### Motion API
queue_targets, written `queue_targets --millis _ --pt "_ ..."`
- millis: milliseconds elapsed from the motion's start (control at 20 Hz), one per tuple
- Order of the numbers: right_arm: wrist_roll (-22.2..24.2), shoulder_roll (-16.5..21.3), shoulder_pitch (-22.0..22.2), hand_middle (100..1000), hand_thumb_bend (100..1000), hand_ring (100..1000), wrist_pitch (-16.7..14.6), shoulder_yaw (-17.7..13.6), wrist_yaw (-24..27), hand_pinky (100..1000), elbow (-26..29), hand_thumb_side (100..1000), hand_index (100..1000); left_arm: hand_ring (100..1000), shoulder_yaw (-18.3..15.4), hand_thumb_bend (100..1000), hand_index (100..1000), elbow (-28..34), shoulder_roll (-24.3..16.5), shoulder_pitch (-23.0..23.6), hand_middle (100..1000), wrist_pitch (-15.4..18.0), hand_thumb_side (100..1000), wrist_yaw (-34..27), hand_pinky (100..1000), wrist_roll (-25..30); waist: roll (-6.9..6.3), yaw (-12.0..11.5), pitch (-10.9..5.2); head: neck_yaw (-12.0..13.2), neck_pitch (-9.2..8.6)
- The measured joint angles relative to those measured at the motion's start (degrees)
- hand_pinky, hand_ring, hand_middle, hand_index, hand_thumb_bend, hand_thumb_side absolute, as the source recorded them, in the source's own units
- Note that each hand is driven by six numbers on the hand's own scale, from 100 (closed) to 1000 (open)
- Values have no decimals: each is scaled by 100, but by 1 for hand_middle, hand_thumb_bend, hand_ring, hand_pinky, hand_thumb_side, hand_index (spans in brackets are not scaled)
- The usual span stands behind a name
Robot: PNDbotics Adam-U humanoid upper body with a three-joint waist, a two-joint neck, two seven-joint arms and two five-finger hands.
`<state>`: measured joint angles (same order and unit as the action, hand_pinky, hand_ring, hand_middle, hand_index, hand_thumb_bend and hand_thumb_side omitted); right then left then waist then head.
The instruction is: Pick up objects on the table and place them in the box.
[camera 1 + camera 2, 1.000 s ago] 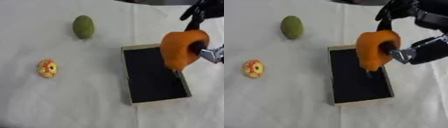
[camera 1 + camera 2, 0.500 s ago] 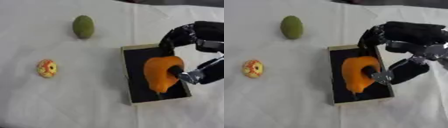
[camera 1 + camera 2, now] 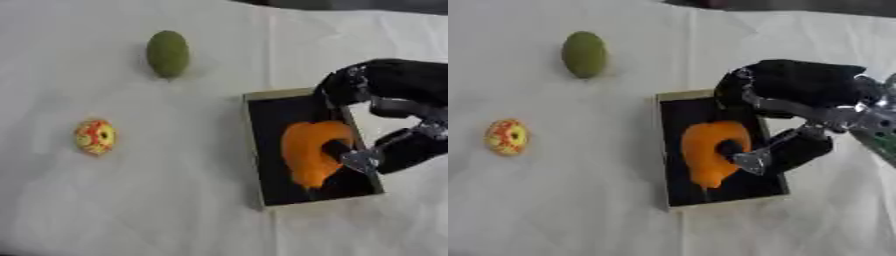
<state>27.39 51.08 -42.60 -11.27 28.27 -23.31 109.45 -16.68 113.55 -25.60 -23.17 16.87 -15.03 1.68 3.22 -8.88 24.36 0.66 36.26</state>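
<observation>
Orange object (image 3: 710,152) now low over the box (image 3: 677,200), lowered from higher up; your right hand (image 3: 785,150) still curls round it. First item nearly placed. Green fruit (image 3: 168,53) and yellow-red piece (image 3: 94,136) wait on the cloth.

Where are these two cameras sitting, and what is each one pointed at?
Left eye view: in the robot's head, looking down at the white table; the right hand enters from the right, holding the orange object over the black box.
Right eye view: beside it in the head, same downward look; the same hand shows.
Both share the green fruit and the red-yellow ball.
</observation>
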Motion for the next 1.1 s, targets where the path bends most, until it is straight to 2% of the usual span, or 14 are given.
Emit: queue_targets --millis 50,150,250,700,1100 --pt "44 0 21 651 100 905 -48 18 -54 837 -32 387 801 679 0 100 809 0 5 0 707 -1 578 0 857 2 0 0 0 0 0" --pt "194 0 35 723 100 952 -196 41 -138 868 -71 387 838 678 0 100 809 0 28 0 707 -2 579 -2 858 3 0 0 0 0 0" --pt "361 0 59 756 100 974 -359 38 -215 890 -93 402 855 678 0 100 809 0 40 0 707 -3 579 -3 858 5 0 2 0 1 0" --pt "741 2 132 755 100 983 -701 -2 -334 898 -155 413 850 677 0 100 807 0 43 6 704 -25 580 -6 857 28 1 9 0 3 0" --pt "640 31 185 739 100 976 -673 -188 -277 890 -152 366 845 677 0 100 808 0 46 7 705 -34 581 -9 857 37 -1 25 1 18 0"
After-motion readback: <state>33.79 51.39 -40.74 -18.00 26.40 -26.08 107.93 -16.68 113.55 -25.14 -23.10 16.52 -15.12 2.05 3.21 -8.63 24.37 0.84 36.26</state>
